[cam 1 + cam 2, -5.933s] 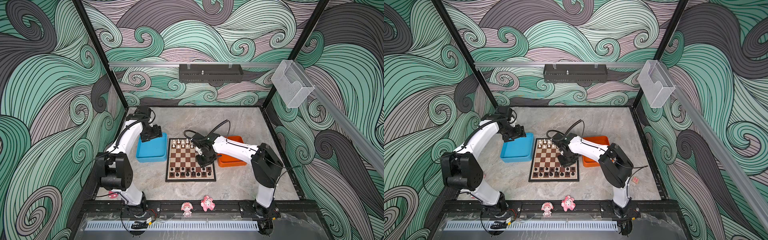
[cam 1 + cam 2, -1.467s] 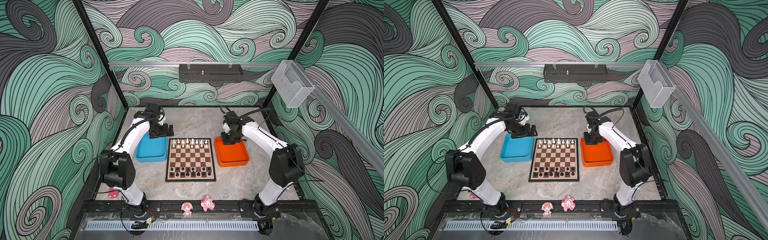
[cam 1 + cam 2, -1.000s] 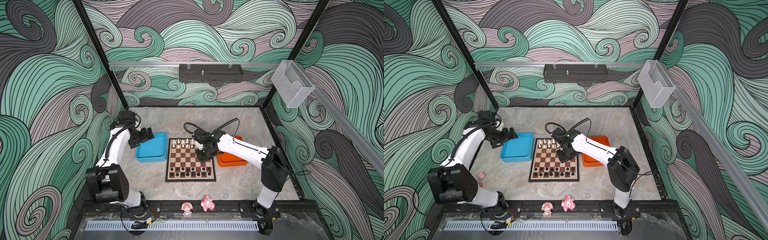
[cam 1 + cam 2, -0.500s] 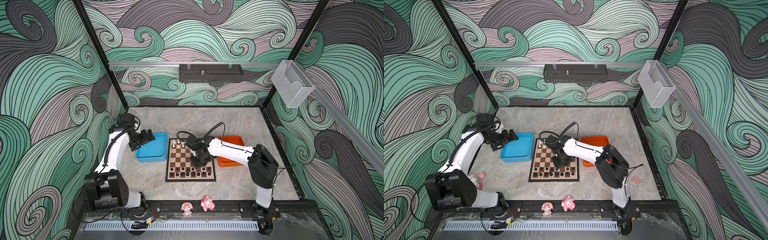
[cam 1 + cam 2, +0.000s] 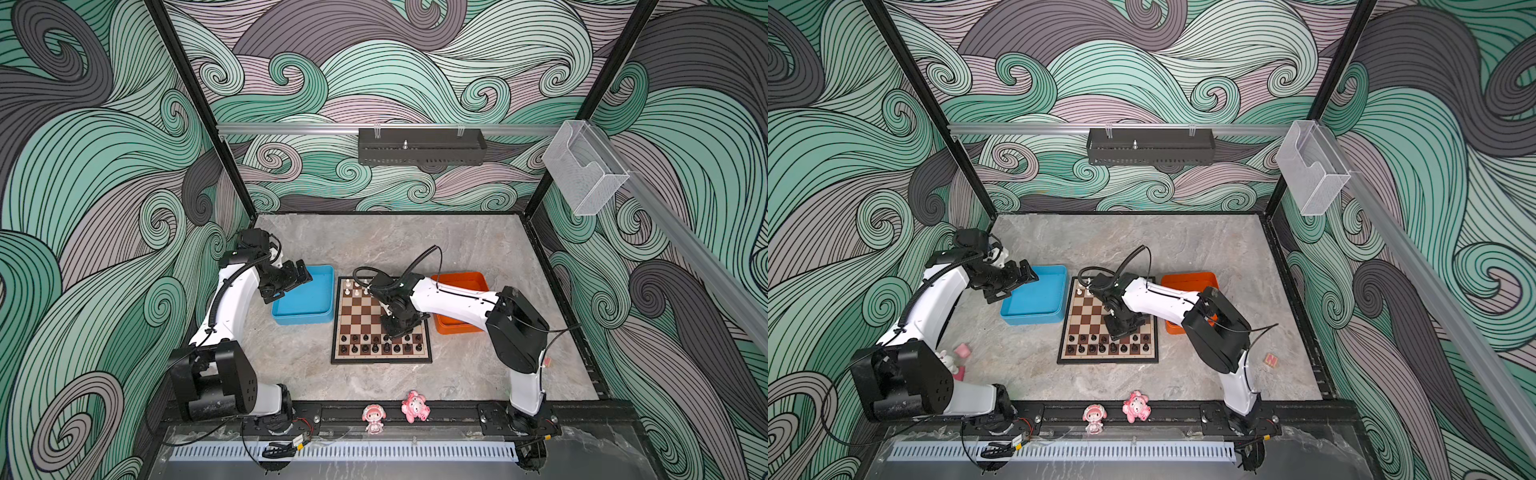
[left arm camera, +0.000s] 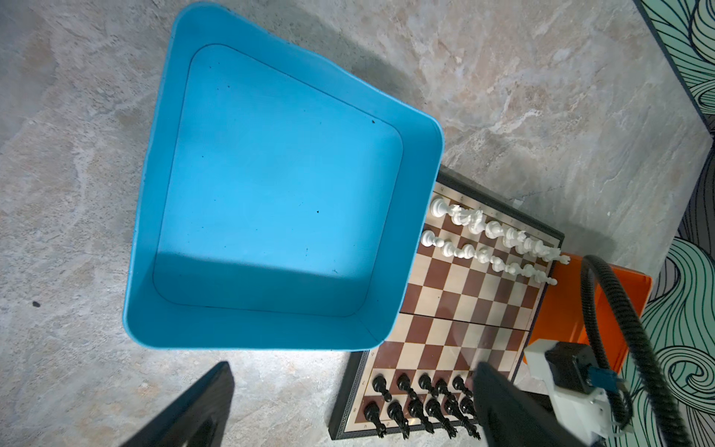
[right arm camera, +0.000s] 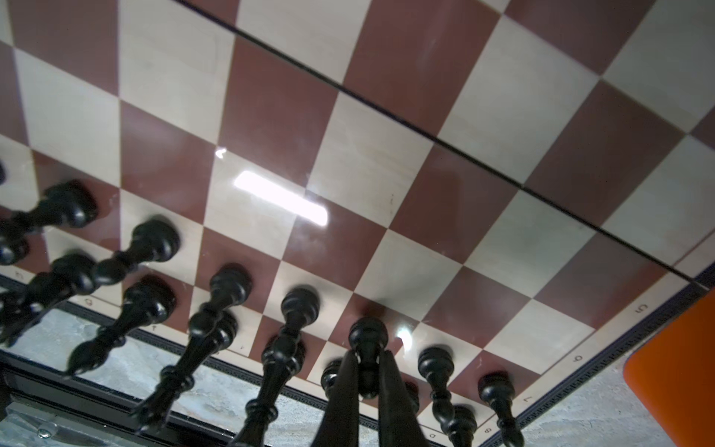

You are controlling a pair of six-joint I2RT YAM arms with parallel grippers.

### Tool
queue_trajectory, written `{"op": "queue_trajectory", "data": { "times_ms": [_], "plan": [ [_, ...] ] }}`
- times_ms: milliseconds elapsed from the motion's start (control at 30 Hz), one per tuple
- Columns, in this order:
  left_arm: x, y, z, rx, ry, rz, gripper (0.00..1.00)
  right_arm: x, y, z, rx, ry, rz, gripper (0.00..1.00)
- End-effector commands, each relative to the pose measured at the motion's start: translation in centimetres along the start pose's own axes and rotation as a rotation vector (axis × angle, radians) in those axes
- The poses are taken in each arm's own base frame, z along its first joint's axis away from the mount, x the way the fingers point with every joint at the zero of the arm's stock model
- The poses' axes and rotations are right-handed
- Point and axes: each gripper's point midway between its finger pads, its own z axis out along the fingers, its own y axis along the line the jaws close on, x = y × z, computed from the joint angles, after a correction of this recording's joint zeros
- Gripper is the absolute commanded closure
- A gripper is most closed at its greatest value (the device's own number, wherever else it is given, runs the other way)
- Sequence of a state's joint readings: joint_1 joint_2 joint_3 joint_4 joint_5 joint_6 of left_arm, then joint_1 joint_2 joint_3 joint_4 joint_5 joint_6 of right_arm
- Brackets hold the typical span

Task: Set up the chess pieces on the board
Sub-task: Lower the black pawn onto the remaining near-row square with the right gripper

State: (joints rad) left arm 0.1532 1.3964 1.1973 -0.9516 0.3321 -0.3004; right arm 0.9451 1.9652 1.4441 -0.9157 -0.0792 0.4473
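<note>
Right claw [image 7: 365,362] pressed together on a black pawn [image 7: 367,334], pinching its upper part, pawn upright. Pawn base sits at the black pawn row on the board [image 7: 271,96], toward the orange tray side; touching the square or just above it, cannot tell. In both top views the right claw [image 5: 397,328] [image 5: 1121,330] points down over the near half of the board [image 5: 358,320], arm reaching in from the right.

Left claw [image 6: 348,410] spread wide, nothing between the fingers [image 6: 193,410]. In a top view it hangs over the far left rim of the blue tray [image 5: 303,320], apart from the board. No pieces visible in the blue tray [image 6: 271,340].

White pieces [image 6: 483,232] stand in the two far rows, black pieces [image 5: 374,347] in the two near rows; middle squares bare. Right arm hides part of the white rows in the top views.

Orange tray [image 5: 457,278] just beside the board's right edge, blue tray just beside its left edge, all on the bench [image 5: 374,249]. Two pink figurines [image 5: 373,417] on the front rail.
</note>
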Motion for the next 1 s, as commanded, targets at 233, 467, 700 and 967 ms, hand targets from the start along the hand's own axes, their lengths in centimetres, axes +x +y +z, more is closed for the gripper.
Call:
{"op": "queue_trajectory", "data": {
  "times_ms": [233, 467, 700, 967],
  "plan": [
    [-0.10, -0.36, -0.18, 0.027, -0.011, -0.006, 0.02, 0.58, -0.28, 0.92, 0.016, 0.029, 0.011, 0.89],
    [-0.08, -0.33, -0.09, 0.028, -0.010, -0.006, 0.02, 0.68, -0.32, 1.00, 0.018, 0.035, 0.012, 0.89],
    [0.00, -0.36, 0.05, 0.033, -0.006, -0.008, 0.02, 0.88, -0.48, 0.97, 0.025, 0.041, 0.013, 0.89],
    [-0.03, -0.45, 0.07, 0.037, -0.007, -0.005, 0.02, 0.91, -0.35, 1.04, 0.018, 0.046, 0.014, 0.86]
  ]
}}
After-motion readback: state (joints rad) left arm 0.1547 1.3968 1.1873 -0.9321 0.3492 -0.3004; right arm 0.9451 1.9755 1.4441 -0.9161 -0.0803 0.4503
